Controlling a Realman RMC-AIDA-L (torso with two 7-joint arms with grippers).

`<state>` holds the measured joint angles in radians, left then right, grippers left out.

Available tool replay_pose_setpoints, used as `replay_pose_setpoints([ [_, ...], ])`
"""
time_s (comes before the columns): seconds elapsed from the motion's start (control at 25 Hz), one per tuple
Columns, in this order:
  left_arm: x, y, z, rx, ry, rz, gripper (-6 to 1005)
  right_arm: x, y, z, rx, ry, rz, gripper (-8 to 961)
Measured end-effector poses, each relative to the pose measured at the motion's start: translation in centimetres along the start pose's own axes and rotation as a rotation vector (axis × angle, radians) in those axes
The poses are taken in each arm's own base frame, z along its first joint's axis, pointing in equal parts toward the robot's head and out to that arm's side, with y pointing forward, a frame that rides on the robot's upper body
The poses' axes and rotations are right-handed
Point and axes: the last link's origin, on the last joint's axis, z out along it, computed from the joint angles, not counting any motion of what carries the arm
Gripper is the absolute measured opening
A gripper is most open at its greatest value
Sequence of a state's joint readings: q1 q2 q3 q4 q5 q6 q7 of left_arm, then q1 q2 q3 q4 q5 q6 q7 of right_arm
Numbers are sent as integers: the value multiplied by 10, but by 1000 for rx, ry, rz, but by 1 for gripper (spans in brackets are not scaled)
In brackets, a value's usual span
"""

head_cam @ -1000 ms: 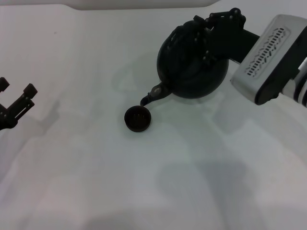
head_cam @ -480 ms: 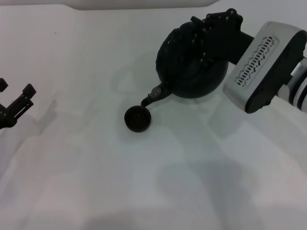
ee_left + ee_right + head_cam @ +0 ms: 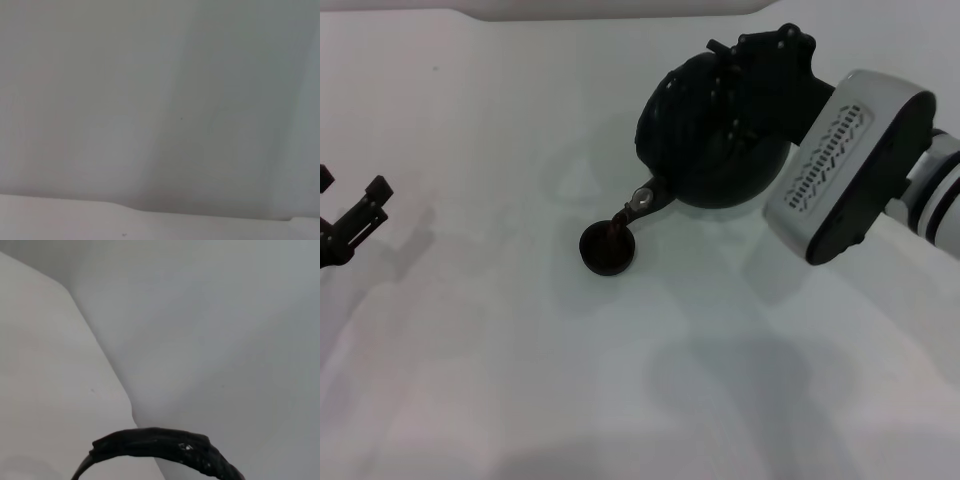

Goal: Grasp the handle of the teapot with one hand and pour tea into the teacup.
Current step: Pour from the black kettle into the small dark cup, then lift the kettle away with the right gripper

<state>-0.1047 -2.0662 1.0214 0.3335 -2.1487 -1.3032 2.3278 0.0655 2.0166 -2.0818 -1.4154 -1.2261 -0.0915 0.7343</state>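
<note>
The round matte black teapot (image 3: 705, 140) hangs tilted above the white table, its spout with a silvery fitting (image 3: 640, 200) pointing down over the tiny dark teacup (image 3: 607, 248). A thin dark stream joins the spout tip and the cup. My right gripper (image 3: 765, 70) is shut on the teapot's black handle, which is mostly hidden under it in the head view. The right wrist view shows the rough black handle (image 3: 165, 445) as an arc. My left gripper (image 3: 350, 215) is open and empty at the far left, well apart from the cup.
A white table (image 3: 520, 380) spreads under everything. A pale raised edge (image 3: 620, 8) runs along the far side. The left wrist view shows only the white surface (image 3: 160, 100).
The right arm has tipped the teapot further towards the cup and shifted slightly left. The spout has dropped closer to the cup. The left gripper has hardly moved.
</note>
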Motion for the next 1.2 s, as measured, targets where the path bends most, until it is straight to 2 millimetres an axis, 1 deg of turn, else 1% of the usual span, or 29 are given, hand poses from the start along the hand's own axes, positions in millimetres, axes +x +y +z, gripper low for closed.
replay_pose_setpoints([
  [0.4, -1, -2, 1, 12, -11, 2, 862, -7, 0, -1, 11, -7, -25, 111],
  [1.2, 0, -1, 4, 5, -8, 11, 862, -4, -1, -3, 17, 2, -26, 111],
])
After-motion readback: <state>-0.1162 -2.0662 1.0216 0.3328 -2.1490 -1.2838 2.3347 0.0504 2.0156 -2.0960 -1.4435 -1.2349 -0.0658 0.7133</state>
